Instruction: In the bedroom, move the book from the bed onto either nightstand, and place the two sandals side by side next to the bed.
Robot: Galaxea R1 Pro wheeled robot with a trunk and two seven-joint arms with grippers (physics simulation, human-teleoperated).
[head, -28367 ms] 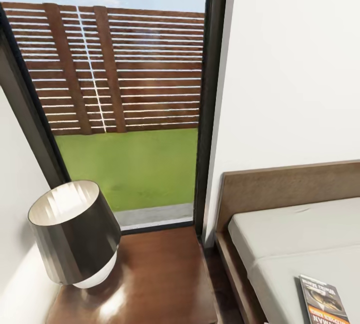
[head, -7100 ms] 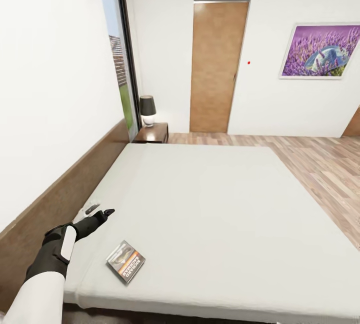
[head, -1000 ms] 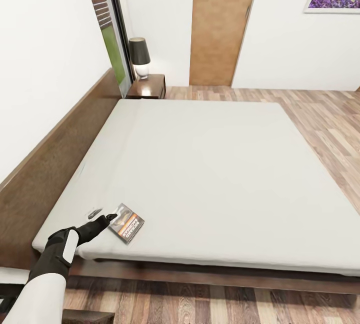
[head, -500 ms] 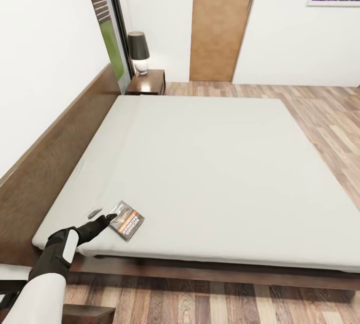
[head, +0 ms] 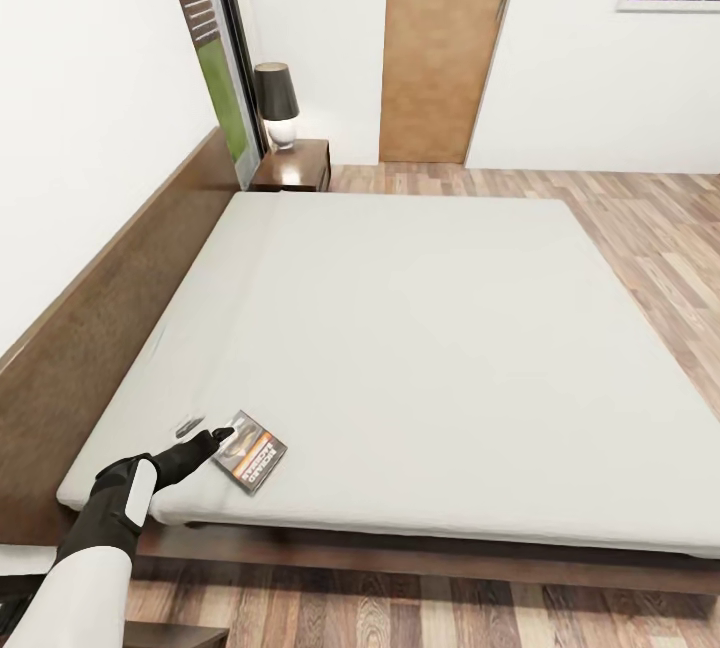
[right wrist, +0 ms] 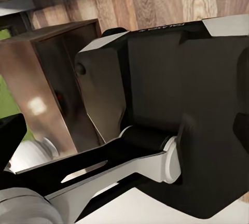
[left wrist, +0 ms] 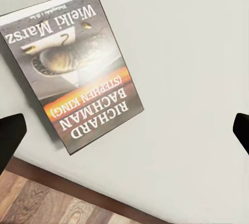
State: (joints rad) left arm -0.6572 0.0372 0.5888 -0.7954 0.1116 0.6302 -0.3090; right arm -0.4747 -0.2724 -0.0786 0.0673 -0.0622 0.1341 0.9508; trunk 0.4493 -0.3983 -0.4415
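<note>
The left gripper hangs over the near corner of the bed, its fingers spread wide. In the left wrist view the two dark fingertips sit at opposite edges with the book between and beyond them, nothing clamped. The book lies flat on the mattress, just ahead of the tips and a little off to one side, close to the bed's edge.

Over the last second little has altered: the arm has kept its pose and the book has not budged. The whole view has slid slightly, so the robot's body or head moved, not the things. Seven seconds back the gripper stood farther from the book, nearer the headboard; now its tips nearly reach the cover. I'd judge the reach almost done and the pinch still to come; a thin book lying flat may be awkward to get under.

The nightstand with its lamp stands far beyond the gripper, at the bed's other end. The right gripper's fingers show as dark slivers at the right wrist view's edges, seemingly apart.
</note>
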